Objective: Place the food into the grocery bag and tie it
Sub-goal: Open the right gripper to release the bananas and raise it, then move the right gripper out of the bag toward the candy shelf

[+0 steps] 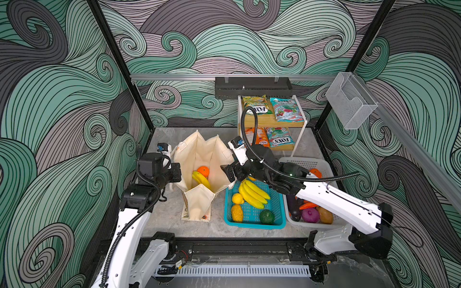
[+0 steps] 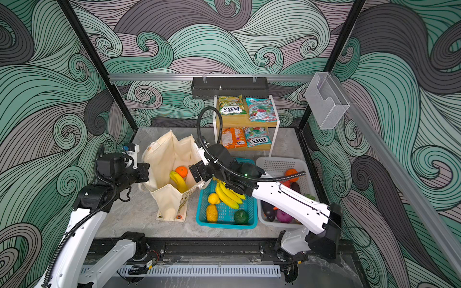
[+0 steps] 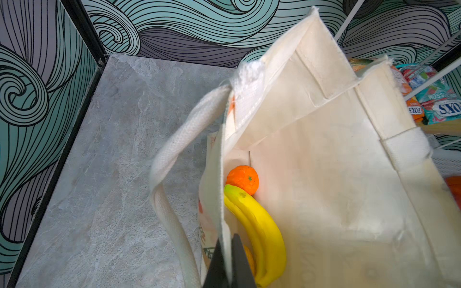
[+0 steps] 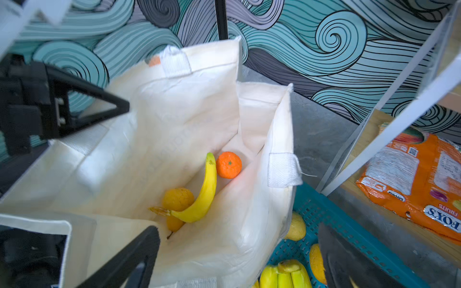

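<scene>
The grocery bag (image 1: 199, 154) (image 2: 164, 154) stands open left of centre, cream inside. At its bottom lie an orange (image 4: 228, 164), a banana (image 4: 204, 194) and a yellow fruit (image 4: 177, 199). My left gripper (image 3: 230, 261) (image 1: 175, 173) is shut on the bag's left wall, beside a hanging strap handle (image 3: 169, 162). My right gripper (image 4: 237, 254) (image 1: 228, 172) is open astride the right wall, one finger inside and one over the teal basket. More food sits in both baskets: bananas (image 1: 253, 193), eggplant (image 1: 293, 208), carrot (image 1: 308, 205). Snack packets (image 1: 287, 109) lie on the rack.
The teal basket (image 1: 249, 225) touches the bag's right side, and the white basket (image 1: 304, 162) sits right of it under my right arm. A two-tier wooden rack (image 1: 301, 124) stands at the back. A black tray (image 1: 252, 87) and a clear box (image 1: 349, 104) hang on the rails.
</scene>
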Motion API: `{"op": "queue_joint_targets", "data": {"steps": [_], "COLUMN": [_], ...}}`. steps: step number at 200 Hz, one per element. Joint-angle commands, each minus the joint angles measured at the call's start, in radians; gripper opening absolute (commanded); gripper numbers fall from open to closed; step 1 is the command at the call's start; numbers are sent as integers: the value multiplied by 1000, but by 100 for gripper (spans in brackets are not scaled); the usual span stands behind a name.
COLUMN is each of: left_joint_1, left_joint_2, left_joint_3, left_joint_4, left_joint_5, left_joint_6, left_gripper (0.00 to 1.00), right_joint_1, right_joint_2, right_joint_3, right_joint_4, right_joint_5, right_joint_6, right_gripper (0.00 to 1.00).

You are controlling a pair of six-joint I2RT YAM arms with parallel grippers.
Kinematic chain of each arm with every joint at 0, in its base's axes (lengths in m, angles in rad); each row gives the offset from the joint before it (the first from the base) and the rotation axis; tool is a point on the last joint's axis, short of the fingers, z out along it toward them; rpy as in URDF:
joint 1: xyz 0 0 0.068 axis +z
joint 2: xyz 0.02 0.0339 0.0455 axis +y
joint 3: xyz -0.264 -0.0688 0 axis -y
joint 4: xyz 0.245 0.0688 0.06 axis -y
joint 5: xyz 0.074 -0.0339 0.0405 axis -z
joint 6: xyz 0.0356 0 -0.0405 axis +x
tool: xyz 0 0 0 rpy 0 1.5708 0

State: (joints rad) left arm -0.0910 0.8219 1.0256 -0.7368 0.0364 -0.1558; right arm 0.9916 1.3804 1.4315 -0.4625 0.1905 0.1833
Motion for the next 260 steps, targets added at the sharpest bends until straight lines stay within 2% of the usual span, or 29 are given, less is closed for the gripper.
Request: {"op": "queue_joint_targets", "data": {"steps": [1,28,51,68,84,98,106,112,152,170,191,225,260], "left_joint_1": [6,5,5,5,5,7,7,7,7,7,7,7,7], "left_joint_2": [-9,-7,-7,-4,-3,1,5,7,28,33,46,65,52], "left_joint_3": [10,9,5,5,5,8,19,29,219,292,368,367,350], "left_joint_4": [38,40,40,42,42,44,30,16,-107,-133,-177,-211,-225], "left_joint_5": [5,-1,-4,-3,-3,-19,-33,-38,-138,-148,-154,-191,-278], "left_joint_6": [-11,-10,-11,-11,-11,-11,-15,-20,-52,-59,-68,-64,-59], "left_gripper": [0,0,0,0,0,0,0,0,0,0,0,0,0], "right_joint_1": [-48,-63,-82,-85,-83,-77,-73,-73,-70,-61,-21,-29,-93], "right_joint_2": [-6,55,122,143,143,126,117,114,104,110,124,157,233], "right_joint_3": [-76,-95,-82,-97,-99,-95,-82,-66,71,138,242,336,378], "right_joint_4": [24,27,5,41,55,55,43,27,-41,-78,-159,-230,-354], "right_joint_5": [-102,-146,-182,-223,-234,-202,-177,-174,-153,-148,-39,-31,-127], "right_joint_6": [139,239,298,321,329,315,304,298,271,253,201,182,190], "right_gripper": [99,97,87,66,42,16,5,0,0,0,0,0,0]}}
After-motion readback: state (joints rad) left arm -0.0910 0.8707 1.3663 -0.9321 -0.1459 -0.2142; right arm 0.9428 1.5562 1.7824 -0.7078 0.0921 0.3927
